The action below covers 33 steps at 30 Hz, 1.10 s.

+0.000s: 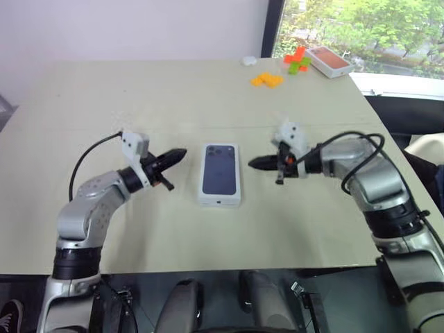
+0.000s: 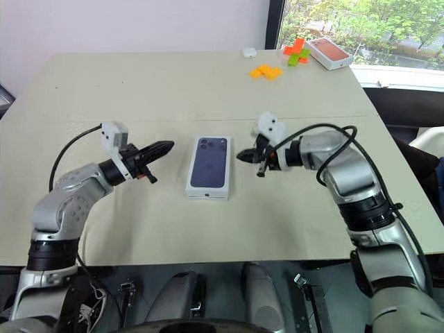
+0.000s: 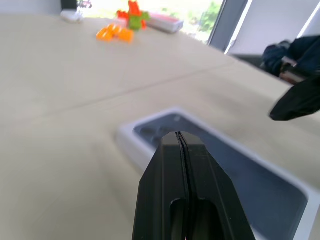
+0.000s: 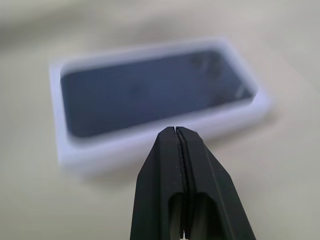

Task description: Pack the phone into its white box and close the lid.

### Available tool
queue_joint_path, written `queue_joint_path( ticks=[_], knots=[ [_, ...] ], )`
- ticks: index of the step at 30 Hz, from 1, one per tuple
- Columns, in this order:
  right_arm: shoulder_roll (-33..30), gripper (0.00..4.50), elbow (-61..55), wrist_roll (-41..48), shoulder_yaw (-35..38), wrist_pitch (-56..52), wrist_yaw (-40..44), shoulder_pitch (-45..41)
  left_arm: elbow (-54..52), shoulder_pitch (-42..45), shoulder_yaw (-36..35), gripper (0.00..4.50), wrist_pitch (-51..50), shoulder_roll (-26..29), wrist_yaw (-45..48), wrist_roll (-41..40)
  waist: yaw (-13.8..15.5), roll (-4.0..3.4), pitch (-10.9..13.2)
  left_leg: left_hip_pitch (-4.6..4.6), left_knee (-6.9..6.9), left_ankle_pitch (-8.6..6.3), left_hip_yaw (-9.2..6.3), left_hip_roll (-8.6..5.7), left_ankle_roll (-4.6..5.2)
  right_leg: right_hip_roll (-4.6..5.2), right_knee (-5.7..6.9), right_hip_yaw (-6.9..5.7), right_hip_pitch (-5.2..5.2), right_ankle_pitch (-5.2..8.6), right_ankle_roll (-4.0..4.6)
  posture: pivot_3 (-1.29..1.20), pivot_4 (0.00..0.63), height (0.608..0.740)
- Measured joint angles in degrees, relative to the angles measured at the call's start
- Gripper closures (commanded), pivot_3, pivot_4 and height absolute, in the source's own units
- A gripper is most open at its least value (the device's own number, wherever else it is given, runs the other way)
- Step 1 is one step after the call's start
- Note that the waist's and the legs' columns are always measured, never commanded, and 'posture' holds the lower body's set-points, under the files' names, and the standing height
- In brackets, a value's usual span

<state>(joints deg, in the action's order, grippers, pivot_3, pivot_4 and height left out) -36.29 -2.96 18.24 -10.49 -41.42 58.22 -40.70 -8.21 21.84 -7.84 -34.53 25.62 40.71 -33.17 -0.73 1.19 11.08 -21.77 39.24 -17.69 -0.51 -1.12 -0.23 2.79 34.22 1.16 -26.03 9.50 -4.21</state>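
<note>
While I look down over both arms, the pale beige tabletop [image 1: 139, 104] fills most of my view, with a faint seam running left to right across it just beyond the middle. At its centre lies the white box, closed, with the lid [image 1: 220, 171] seated on it: a white rectangle with low white sides, its upper face printed with a dark blue phone picture, the camera cluster at the far end. It lies flat, long side running near to far.

My left claw [image 1: 173, 156] hangs just to the left of the lid, fingers pressed together, pointing right toward it without touching. My right claw [image 1: 258, 164] hangs just to the right, fingers likewise pressed together, tip aimed left at the lid and clear of it. Neither holds anything, and nothing lies between the claws and the lid.

Well apart at the far right corner sits a box with an orange-red top [image 1: 329, 61]. Beside it, to the left, are orange and green blocks [image 1: 297, 60] and more orange blocks [image 1: 267, 80], and further left a small white object [image 1: 248, 60].
</note>
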Motion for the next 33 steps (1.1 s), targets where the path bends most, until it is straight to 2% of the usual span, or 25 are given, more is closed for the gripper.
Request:
queue_joint_path(
  ticks=[5, 9, 13, 17, 26, 33],
  knots=[
    [2.9, 4.48, -0.2, 1.2, -0.1, -1.1, -1.2, 1.0, 0.0, 0.2, 4.4, 4.5, 0.0, -3.2, -0.9, 0.4, 0.1, 0.0, 0.0, -0.02, 0.0, 0.0, 0.0, -0.07, 0.0, 0.09, 0.0, 0.0, 0.0, 0.0, 0.0, 0.0, 0.15, 0.74],
    [2.7, 4.48, -3.5, 1.0, -2.0, -2.1, -1.6, 5.8, -0.5, -3.3, 8.0, 4.5, 0.1, -2.9, -0.5, 2.7, 0.0, 0.0, 0.0, 0.18, -0.05, -0.01, 0.02, -0.05, 0.02, 0.07, -0.03, 0.02, 0.17, 0.01, 0.0, 0.0, 0.15, 0.74],
    [-4.0, 4.48, -8.9, -1.4, -6.8, 0.0, 1.1, 9.9, -2.1, -6.4, 9.8, 4.5, -0.4, 1.6, 2.0, 3.7, -0.1, -0.05, -0.1, 0.6, -0.05, -0.02, -0.01, 0.0, 0.03, -0.03, -0.12, -0.02, 0.62, 0.1, 0.0, 0.0, 0.15, 0.74],
    [-5.0, 4.48, -9.0, -2.2, -9.4, -0.6, 2.6, 12.6, -2.9, -8.2, 9.6, 4.5, 0.1, 4.1, 3.5, 4.3, -0.1, 0.04, -0.2, 0.72, -0.05, -0.03, 0.0, 0.05, 0.04, -0.08, -0.18, 0.01, 0.76, 0.28, 0.07, 0.0, 0.15, 0.74],
    [-3.5, 4.48, -7.2, -2.5, -8.4, -0.1, 1.9, 9.8, -2.5, -8.2, 7.1, 4.5, -1.0, 2.3, 1.1, 3.5, 0.1, 0.06, -0.2, 0.57, -0.03, -0.03, -0.09, -0.01, 0.04, -0.01, -0.16, -0.01, 0.67, 0.17, -0.15, 0.0, 0.15, 0.74],
    [-2.5, 4.48, -2.3, -7.4, -8.5, 2.8, -2.1, 8.1, 1.9, -6.9, 4.2, 4.5, 1.0, 2.3, -1.5, 5.4, 0.0, 0.06, -0.1, 0.53, -0.04, -0.03, -0.06, 0.0, 0.04, -0.03, -0.15, -0.01, 0.61, 0.17, -0.14, 0.0, 0.15, 0.74]
  ],
)
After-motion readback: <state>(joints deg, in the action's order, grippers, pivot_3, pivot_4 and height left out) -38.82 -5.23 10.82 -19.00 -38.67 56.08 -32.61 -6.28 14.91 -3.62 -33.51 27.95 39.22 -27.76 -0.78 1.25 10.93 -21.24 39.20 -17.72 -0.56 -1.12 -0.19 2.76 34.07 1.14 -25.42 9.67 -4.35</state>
